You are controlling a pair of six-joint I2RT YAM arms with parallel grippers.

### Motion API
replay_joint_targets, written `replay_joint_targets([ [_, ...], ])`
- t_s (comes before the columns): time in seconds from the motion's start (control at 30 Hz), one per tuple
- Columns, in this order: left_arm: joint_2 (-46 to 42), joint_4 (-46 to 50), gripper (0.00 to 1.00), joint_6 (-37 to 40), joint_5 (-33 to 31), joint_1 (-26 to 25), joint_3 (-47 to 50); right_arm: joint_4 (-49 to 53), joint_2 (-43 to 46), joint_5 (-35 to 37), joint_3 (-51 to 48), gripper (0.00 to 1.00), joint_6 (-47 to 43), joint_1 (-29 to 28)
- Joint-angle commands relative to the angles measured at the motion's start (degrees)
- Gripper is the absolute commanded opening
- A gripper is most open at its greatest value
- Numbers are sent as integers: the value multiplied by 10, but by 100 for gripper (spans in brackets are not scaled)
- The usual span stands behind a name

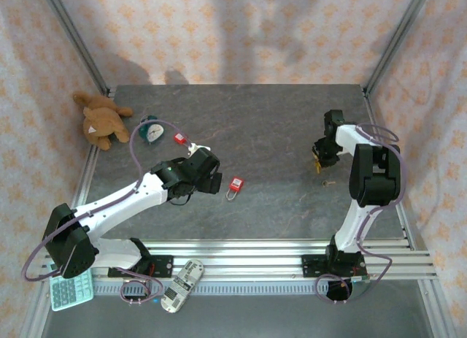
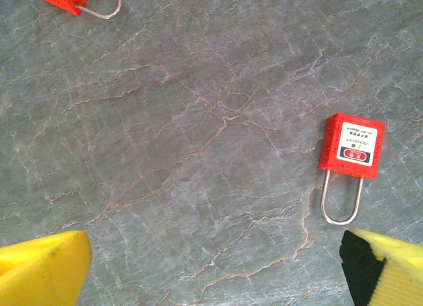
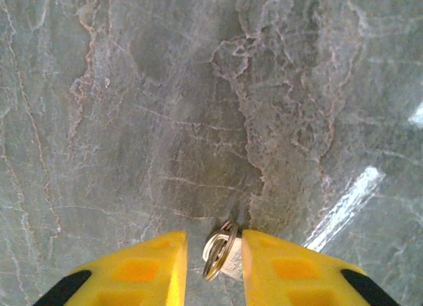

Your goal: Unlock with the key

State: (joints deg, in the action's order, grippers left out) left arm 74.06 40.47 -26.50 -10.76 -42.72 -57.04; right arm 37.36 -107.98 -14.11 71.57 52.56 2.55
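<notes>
Judging by how things lie, the unlocking has hardly started. On the right side of the desk (image 1: pixel 277 133), the right fingers (image 3: pixel 142 269) point down at the surface with the key (image 3: pixel 221 256) and its ring lying flat just in front of them. The gap is narrow, with the key lying clear of the fingers. The fingers do not yet pinch the key, and it appears to be down on the stone rather than lifted.

Further in, near the middle, the left fingers (image 2: pixel 39 269) are spread wide with nothing between them, hovering to the left of the red padlock (image 2: pixel 350 145). That padlock lies flat, shackle seated in the body, and is not yet gripped. It lies well apart from the key.

Beyond it, a second padlock (image 1: pixel 179 139) also lies untouched on the desk.

Left to do, as I read it:
- secure the key
- steady the padlock
- bring the two together
- insert and turn
</notes>
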Motion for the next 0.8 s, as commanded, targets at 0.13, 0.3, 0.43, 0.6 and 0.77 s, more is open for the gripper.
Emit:
replay_joint_targets([
  [0.13,2,-15,98,-1,-4,4,5,0,39,-17,-19,15,-18,4],
  [0.3,23,-4,98,3,0,5,-15,7,58,-31,-18,11,-33,4],
  [0.43,27,-22,98,-2,11,5,-16,7,82,-47,-27,8,-44,3],
  [0.6,24,-65,97,-20,22,4,-6,-3,122,-71,-53,6,-49,4],
  [0.77,21,-124,98,-21,10,-16,6,6,184,-83,-75,6,-58,-12],
])
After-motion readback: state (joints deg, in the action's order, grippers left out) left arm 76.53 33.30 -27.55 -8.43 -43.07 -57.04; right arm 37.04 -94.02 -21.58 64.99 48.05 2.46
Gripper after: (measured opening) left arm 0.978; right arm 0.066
